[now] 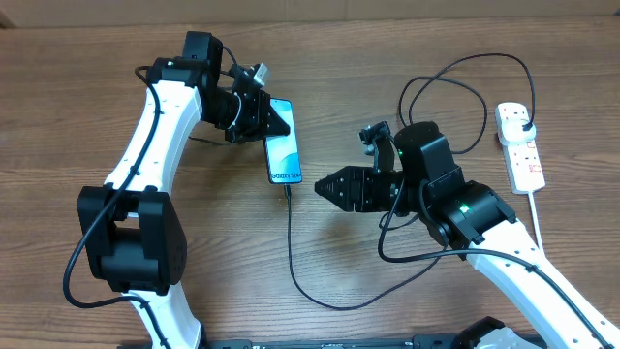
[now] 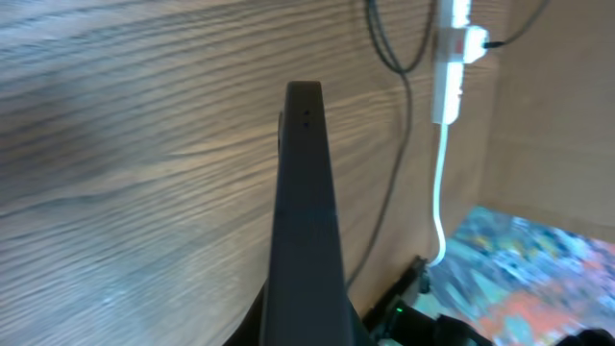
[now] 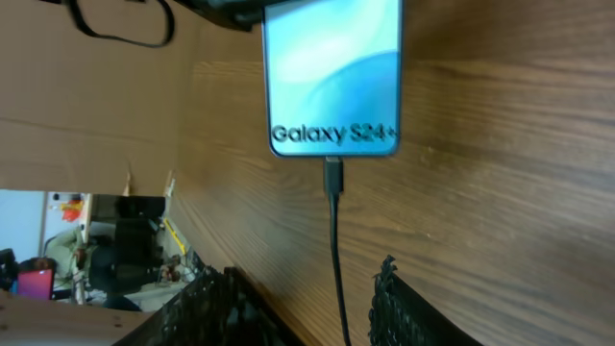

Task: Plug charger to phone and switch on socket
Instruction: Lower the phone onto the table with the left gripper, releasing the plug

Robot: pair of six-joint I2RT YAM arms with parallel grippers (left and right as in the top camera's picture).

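- Right gripper (image 3: 306,288) is hovering nearest the camera, jaws standing roughly half open and holding nothing. The charger cable (image 3: 336,250) is hanging from the phone beyond its fingertips, touching neither.
- Just past that, the charger's connector tip (image 3: 333,176) is sitting plugged into the bottom port of the phone (image 3: 332,67), a Galaxy S24+ with its screen glowing blue. So that port's filled, and I'm calling that half done.
- The phone is held up in the air on the left arm's side, and the left gripper (image 1: 263,114) is pinching its top end, jaws closed right down on it.
- Handling guess: the phone is stiff, slick and breakable, so gripping the side edges is safer than the screen. The cable is thin and floppy, and dragging it risks tugging the tip out.
- Farthest off, the white power strip (image 1: 520,145) is lying on the right arm's side with a white plug on a black cord (image 1: 524,118) sitting in one outlet. Can't tell if its switch is on. It's probably light enough to skid, so I'm thinking press straight down.
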